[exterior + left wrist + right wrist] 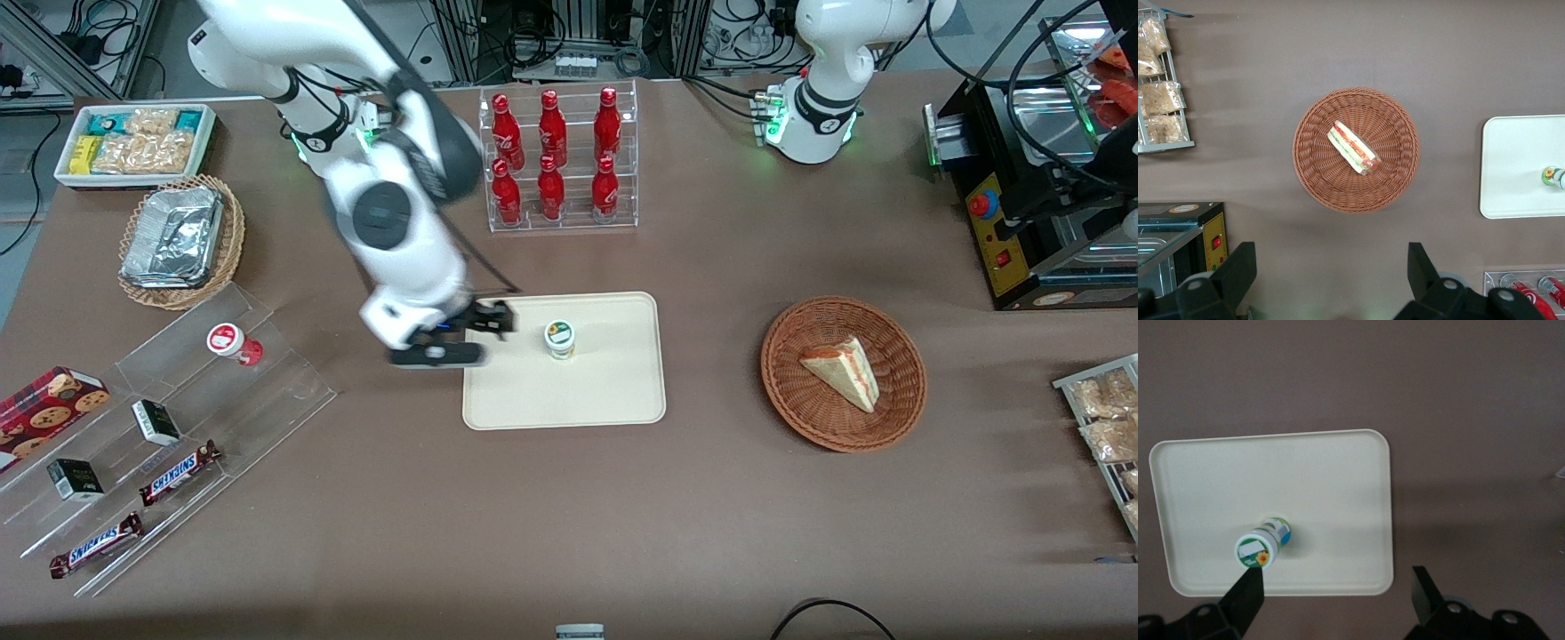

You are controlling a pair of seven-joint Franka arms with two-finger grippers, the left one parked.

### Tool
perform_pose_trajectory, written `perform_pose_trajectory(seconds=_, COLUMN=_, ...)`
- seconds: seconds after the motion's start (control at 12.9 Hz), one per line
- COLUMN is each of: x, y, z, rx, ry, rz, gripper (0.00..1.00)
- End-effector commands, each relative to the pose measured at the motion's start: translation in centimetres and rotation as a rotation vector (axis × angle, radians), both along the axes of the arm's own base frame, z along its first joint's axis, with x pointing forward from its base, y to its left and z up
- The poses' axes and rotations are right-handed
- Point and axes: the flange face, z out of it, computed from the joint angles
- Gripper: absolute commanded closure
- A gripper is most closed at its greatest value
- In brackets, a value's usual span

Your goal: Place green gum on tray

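Now | gum (pixel 559 339) upright on tray (pixel 613 391), axis vertical | gripper (pixel 484 322) over tray edge toward working arm's end, well above gum, not touching | fingers (pixel 1248 592) spread wide, holding nothing | likely retreat next

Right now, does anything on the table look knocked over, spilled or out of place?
Nothing stands out. The green gum stands upright on the tray, and the hand, open, is moving high above the tray's edge.
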Motion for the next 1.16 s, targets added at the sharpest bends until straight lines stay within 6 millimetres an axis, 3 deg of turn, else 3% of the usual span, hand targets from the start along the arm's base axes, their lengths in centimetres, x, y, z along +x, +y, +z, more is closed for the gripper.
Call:
perform_pose_trajectory(seconds=0.0, x=-2.3, y=-6.2, z=5.1, rx=0.017, ry=0.081, rz=0.019, gripper=0.02)
perform_pose_trajectory(seconds=0.23, x=-3.3, y=-14.0, z=9.8, rx=0.017, ry=0.134, rz=0.040, gripper=0.02)
perform_pose_trajectory(seconds=0.47, x=-3.8, y=-22.8, z=12.3, rx=0.033, ry=0.134, rz=0.066, gripper=0.02)
perform_pose_trajectory(seconds=0.78, x=-4.2, y=-28.9, z=13.6, rx=-0.016, ry=0.122, rz=0.112, gripper=0.02)
perform_pose_trajectory(seconds=1.09, x=-3.8, y=-34.2, z=13.5, rx=-0.004, ry=0.118, rz=0.120, gripper=0.02)
